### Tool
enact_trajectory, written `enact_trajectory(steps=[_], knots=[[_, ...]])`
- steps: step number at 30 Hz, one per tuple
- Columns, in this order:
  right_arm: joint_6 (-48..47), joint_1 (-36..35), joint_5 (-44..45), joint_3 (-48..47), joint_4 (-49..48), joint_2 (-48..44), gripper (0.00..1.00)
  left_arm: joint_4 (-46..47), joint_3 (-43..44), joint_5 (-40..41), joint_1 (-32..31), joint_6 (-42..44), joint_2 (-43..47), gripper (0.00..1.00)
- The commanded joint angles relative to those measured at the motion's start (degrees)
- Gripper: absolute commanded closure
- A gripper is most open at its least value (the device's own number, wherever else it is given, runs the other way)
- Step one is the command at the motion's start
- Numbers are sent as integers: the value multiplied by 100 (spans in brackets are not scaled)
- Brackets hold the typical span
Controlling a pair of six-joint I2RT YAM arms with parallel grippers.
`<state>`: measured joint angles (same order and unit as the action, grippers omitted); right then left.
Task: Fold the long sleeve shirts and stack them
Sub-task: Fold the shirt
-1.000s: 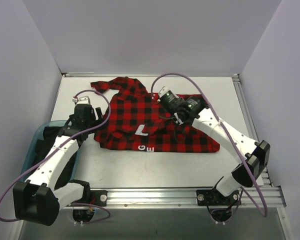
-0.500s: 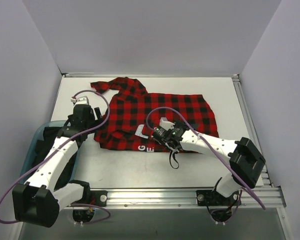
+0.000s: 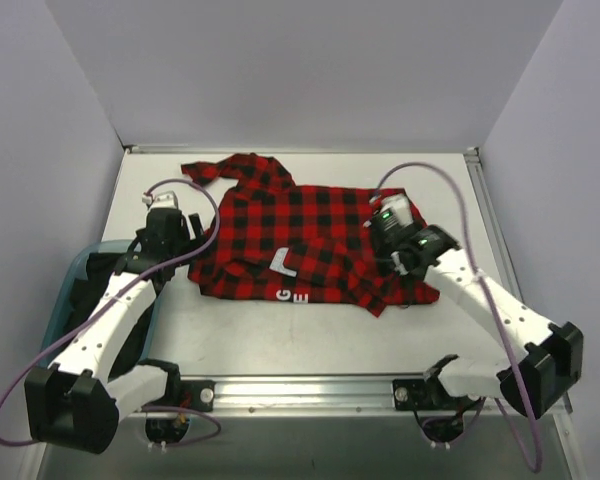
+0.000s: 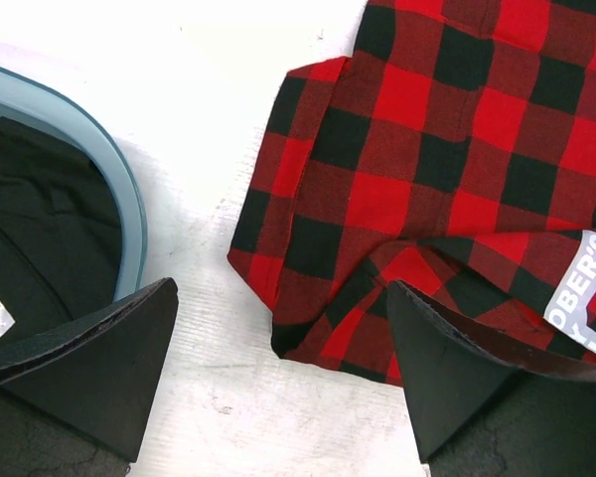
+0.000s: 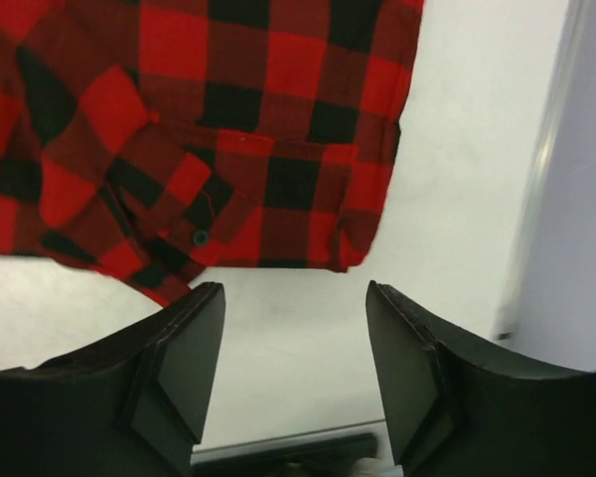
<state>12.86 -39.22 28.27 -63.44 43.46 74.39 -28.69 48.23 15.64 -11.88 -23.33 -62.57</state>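
Currently, right gripper is held spread and empty over the flannel shirt; left gripper is extended to its left edge, spread wide.

White lettering on the shirt runs off-frame

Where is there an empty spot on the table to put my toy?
Bare white table lies between the hem of the red-and-black checked flannel shirt and the silver metal rail, and in the far right corner. The left is crowded: blue-rimmed bin, left arm, shirt edge.
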Motion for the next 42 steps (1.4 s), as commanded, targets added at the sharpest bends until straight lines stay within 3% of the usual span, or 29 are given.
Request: enact_trajectory(steps=[1, 2, 5, 10, 19, 26, 33, 42], knots=[[1295, 1019, -1900, 568, -545, -853, 43, 223, -41, -184, 28, 13, 78, 4], [1411, 1674, -2574, 996, -732, -978, 44, 241, -41, -254, 19, 22, 60, 5], [1954, 2687, -3788, 1787, -1444, -1207, 50, 311, -59, -473, 10, 39, 17, 5], [2589, 3377, -4830, 2757, -2857, -1164, 56, 311, -50, -562, 10, 48, -45, 5], [3345, 3764, -4691, 3601, -4258, -769, 57, 329, -50, -606, 10, 66, -98, 5], [3434, 3808, -4173, 3803, -4214, -663, 53, 337, -42, -588, 10, 74, -115, 4], [3337, 3808, -4295, 3874, -4485, -312, 49, 329, -33, -606, 19, 74, -133, 5], [3223, 3808, -4603, 3795, -4742, -153, 54, 337, -42, -597, 28, 74, -116, 5]])
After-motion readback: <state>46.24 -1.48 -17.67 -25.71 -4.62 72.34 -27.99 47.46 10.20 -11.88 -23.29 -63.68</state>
